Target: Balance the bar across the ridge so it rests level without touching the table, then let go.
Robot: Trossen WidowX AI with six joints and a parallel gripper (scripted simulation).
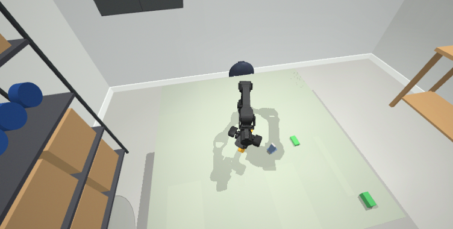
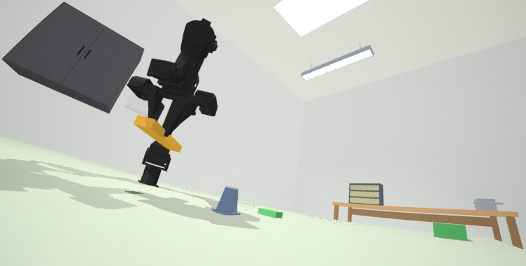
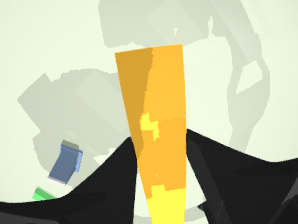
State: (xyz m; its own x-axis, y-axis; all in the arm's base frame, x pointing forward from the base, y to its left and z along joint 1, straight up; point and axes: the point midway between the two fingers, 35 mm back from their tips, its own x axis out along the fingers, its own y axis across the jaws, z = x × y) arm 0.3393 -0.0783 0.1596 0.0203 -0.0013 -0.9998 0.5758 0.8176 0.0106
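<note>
Pale green counter (image 1: 190, 125) (image 2: 147, 234) (image 3: 30, 30) below, plain orange-yellow bar (image 1: 241, 150) (image 2: 150, 127) (image 3: 162, 100), clamped between fingertips of black claw (image 1: 244, 144) (image 2: 160, 125) (image 3: 158, 139), ends jutting past

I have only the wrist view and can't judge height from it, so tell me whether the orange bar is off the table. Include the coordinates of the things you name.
Observer: It is: the exterior view shows the orange bar (image 1: 241, 150) (image 2: 149, 127) (image 3: 162, 100) held in the gripper (image 1: 246, 140) (image 2: 160, 127) (image 3: 158, 139), raised above the table (image 1: 190, 164) (image 2: 110, 234) (image 3: 30, 30).

Operator: Now tell me how the blue ridge stands.

Observer: The blue ridge (image 1: 271, 148) (image 2: 226, 200) (image 3: 66, 164) stands upright on a flared foot, pale top upward.

Operator: Report any other block outside my picture.

Observer: A larger green block (image 1: 367, 199) (image 2: 449, 231) lies near a table corner, beyond the smaller green one (image 1: 294, 140) (image 2: 270, 213) (image 3: 42, 194).
</note>
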